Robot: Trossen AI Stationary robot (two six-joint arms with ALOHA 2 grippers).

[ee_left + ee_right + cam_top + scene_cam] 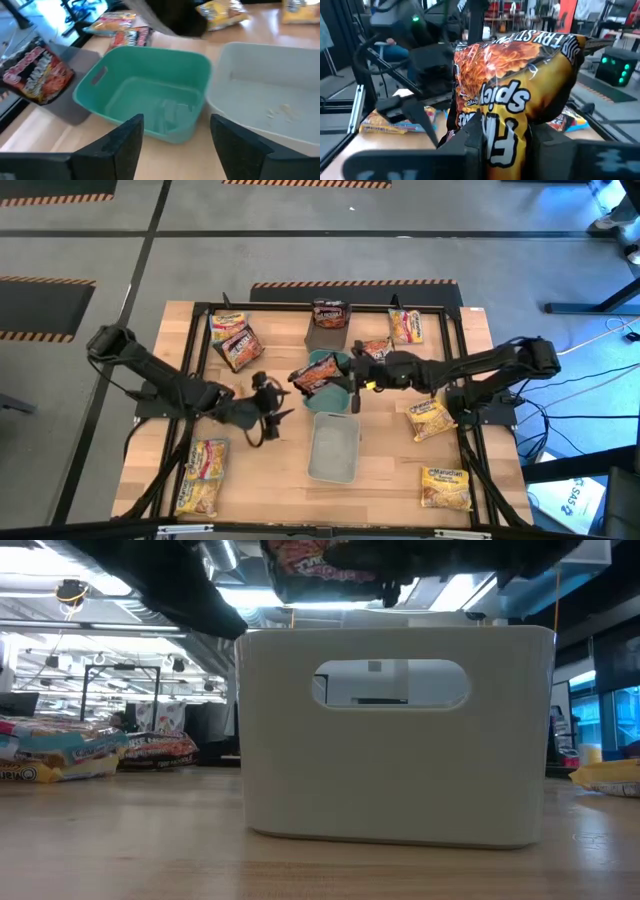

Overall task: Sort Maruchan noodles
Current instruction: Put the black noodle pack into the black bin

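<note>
Dark red-brown noodle packet (310, 376) tilted above what looks like the teal tray, yellow packets (432, 419) scattered flat

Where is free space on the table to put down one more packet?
Bare wood lies between the clear tray and the yellow packets at the near left, and between that tray and the yellow packet at the near right. It is crowded around the teal tray, where both grippers work.

Wooden table (270, 470): trays (333, 446), noodle packets (445, 487)

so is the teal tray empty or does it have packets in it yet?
Empty. The left wrist view looks into the teal tray and shows bare floor, no noodle packets inside.
</note>
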